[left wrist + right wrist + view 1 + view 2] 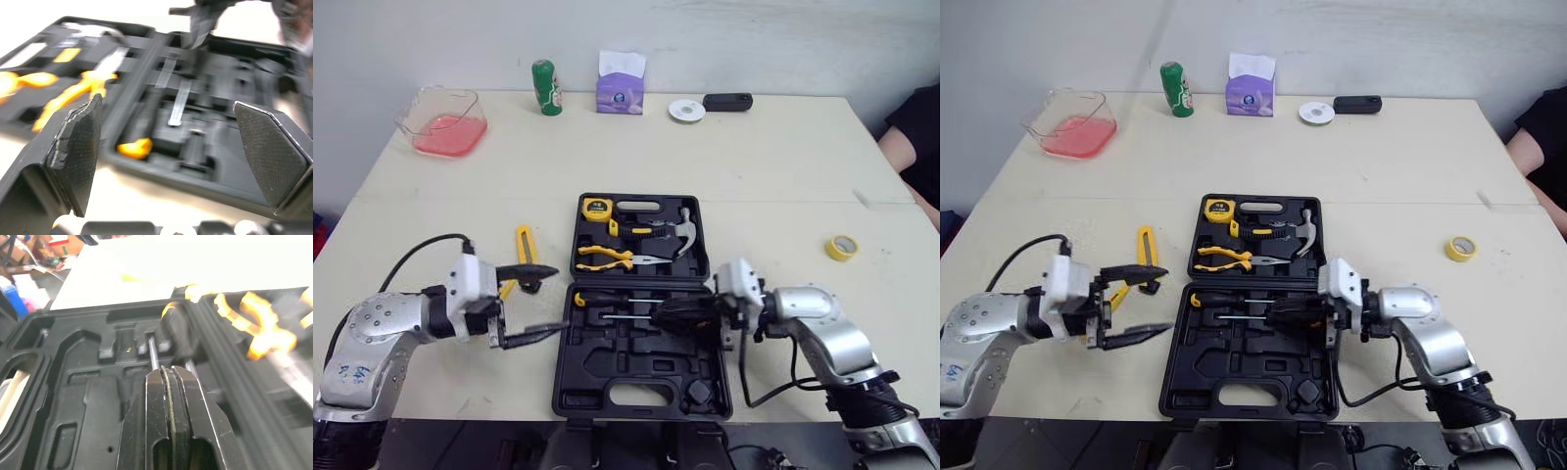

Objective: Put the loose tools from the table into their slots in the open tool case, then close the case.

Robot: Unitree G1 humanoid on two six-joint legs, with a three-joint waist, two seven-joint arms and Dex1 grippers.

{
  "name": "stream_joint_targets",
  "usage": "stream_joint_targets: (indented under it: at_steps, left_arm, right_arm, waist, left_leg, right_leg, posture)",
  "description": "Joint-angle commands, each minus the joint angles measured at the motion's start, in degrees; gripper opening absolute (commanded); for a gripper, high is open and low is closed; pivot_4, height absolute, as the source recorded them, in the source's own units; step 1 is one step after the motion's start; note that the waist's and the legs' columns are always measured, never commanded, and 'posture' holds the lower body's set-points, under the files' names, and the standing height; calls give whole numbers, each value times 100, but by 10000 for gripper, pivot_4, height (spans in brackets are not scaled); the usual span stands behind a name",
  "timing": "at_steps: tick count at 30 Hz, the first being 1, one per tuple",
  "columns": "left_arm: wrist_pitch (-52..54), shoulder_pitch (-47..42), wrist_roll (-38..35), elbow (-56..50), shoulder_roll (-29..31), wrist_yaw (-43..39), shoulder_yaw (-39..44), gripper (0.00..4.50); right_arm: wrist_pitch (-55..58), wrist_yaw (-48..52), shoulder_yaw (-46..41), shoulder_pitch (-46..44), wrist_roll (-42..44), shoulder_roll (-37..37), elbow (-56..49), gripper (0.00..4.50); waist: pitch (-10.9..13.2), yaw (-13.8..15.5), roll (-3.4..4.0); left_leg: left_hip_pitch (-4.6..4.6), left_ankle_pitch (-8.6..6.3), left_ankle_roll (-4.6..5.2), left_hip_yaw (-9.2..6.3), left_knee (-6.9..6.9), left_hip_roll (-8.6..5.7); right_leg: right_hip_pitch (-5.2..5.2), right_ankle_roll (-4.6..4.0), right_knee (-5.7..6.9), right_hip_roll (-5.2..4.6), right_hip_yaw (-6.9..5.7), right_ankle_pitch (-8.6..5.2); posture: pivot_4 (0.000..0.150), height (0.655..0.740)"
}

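The tool case (570,390) lay open at the near edge of the table (754,157). Its far half was already filled with pliers (604,257), a hammer (682,233) and a tape measure (597,208), and two screwdrivers (607,297) sat in the near half. A yellow knife (526,245) lay loose on the table just left of the case. A roll of yellow tape (842,247) sat well apart to the right.

The left gripper (556,300) had its fingers spread wide and empty, right beside the case's left wall, with the knife just beyond the upper finger. The right gripper (664,313) had its fingers pressed together on nothing, low over the screwdriver shafts.

The nearest risk was probably on the right. A closed gripper that low could catch a shaft and lever a screwdriver out of its slot if it dragged sideways. On the left, the lower finger sat close enough to the case wall that a swing toward the knife might shove the whole case (it looked light). The knife lay flat, so fingers coming down short could skid it away rather than grip it. Closing the lid over anything half-seated would likely jam it, and the tape roll seemed easy to overlook.
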Motion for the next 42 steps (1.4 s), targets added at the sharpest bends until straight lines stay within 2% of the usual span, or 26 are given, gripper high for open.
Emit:
stream_joint_targets:
  at_steps: [1,3,4,7,11,14,15,20,23,27,36,42]
  left_arm:
    - [-210,284,-38,215,167,17,745,45000]
    - [-294,453,20,364,198,64,1025,45000]
    - [-204,509,8,406,221,148,1125,45000]
    - [-101,676,48,750,275,439,1643,45000]
    - [-362,1245,141,1216,92,572,2273,45000]
    - [-545,1500,223,1486,-70,904,2659,45000]
    - [-583,1485,264,1629,-132,1168,2830,45000]
    - [-336,1502,481,2087,-145,2022,3175,45000]
    - [79,1659,356,2267,-218,2452,3545,45000]
    - [-195,1765,589,2589,-295,2893,3773,45000]
    - [-80,1976,467,2578,-460,3120,3762,45000]
    - [14,1964,387,2324,-509,3171,3741,45000]
  right_arm:
    - [206,-33,-982,294,583,-419,-346,272]
    - [568,-140,-1535,458,963,-656,-328,272]
    - [589,-52,-1650,594,863,-890,-259,272]
    - [250,-48,-2348,921,707,-1234,298,8775]
    - [-342,-356,-3389,1259,477,-1434,1262,26449]
    - [-1364,-561,-3925,1509,102,-1452,2086,42092]
    - [-1577,-611,-4066,1583,31,-1463,2418,44711]
    - [-2439,-1112,-4457,1654,-247,-1532,3603,44711]
    - [-3156,-1555,-4732,1902,-518,-1731,4766,44711]
    - [-3635,-1984,-4921,2080,-522,-1896,5807,44711]
    - [-4382,-2431,-4778,2117,-628,-2032,6560,44711]
    - [-4356,-2225,-4454,1697,-604,-2018,6659,44711]
  waist:
    - [0,6,-1]
    - [2,12,2]
    - [3,13,2]
    - [3,18,1]
    - [4,7,2]
    - [4,4,2]
    - [4,4,1]
    - [7,-3,3]
    - [9,-2,6]
    - [9,-15,5]
    - [7,-164,10]
    - [3,-173,0]
  left_leg:
    - [0,-1,2,0,0,-1]
    - [-1,-3,5,1,0,-2]
    - [-1,-5,7,2,0,-2]
    - [0,-9,10,4,0,-1]
    - [1,-11,9,8,-4,0]
    - [4,-18,13,25,-12,0]
    - [4,-19,13,25,-12,1]
    - [9,-19,14,27,-12,2]
    - [13,-23,12,31,-13,2]
    - [19,-32,6,40,-35,3]
    - [33,-49,-29,59,-37,14]
    - [38,-51,-35,71,-34,26]
  right_leg:
    - [1,0,-3,0,0,0]
    - [2,0,-7,-3,-1,0]
    - [2,1,-8,-4,0,0]
    - [3,1,-26,-6,1,0]
    - [0,1,-33,-7,1,1]
    - [0,2,-50,-8,3,1]
    - [0,3,-52,-8,3,1]
    - [0,6,-49,-14,9,4]
    - [0,7,-48,-17,18,7]
    - [-2,6,-71,-17,21,6]
    - [-2,4,-64,-38,43,12]
    - [-3,1,-64,-24,51,13]
  posture:
    - [1500,7400]
    - [1500,7400]
    - [1500,7400]
    - [1500,7400]
    - [1500,7400]
    - [1500,7400]
    - [1500,7400]
    - [1500,7400]
    - [1500,7400]
    - [1500,7400]
    - [1500,7400]
    - [1500,7400]
